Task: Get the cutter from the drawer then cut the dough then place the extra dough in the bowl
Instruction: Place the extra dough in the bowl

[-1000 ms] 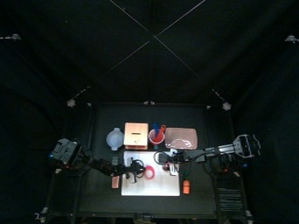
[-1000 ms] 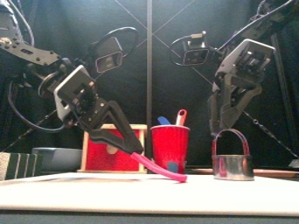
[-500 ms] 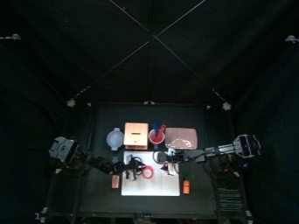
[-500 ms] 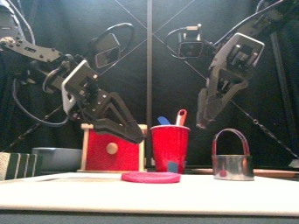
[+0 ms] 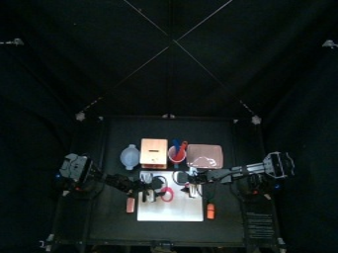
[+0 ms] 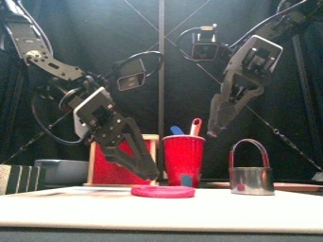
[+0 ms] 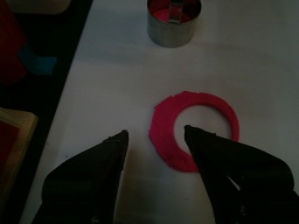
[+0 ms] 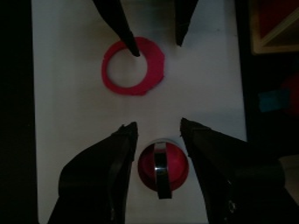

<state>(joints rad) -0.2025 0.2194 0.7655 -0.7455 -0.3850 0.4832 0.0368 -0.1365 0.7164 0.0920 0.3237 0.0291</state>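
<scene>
A pink-red dough ring (image 6: 163,191) lies flat on the white cutting board (image 6: 76,210). My left gripper (image 6: 143,168) hangs open just above the ring's left side, its jaws straddling that edge of the dough ring (image 7: 193,133). The round metal cutter (image 6: 252,176) stands upright on the board to the right of the ring. The right gripper (image 6: 217,125) is open above and a little left of the cutter, holding nothing. Looking down from the right wrist, the cutter (image 8: 160,164) shows red inside it, under its wire handle.
Behind the board stand the wooden box (image 6: 120,161) with its red drawer front, a red cup (image 6: 184,161) with toy knives, and the blue-grey bowl (image 6: 60,172) at the far left. A pink tray (image 5: 205,155) lies at the back right.
A second ago the dough ring already lay flat on the board, with the left gripper partly open above it; the gripper has since opened wide and come down a little. The right gripper has shifted slightly left.
</scene>
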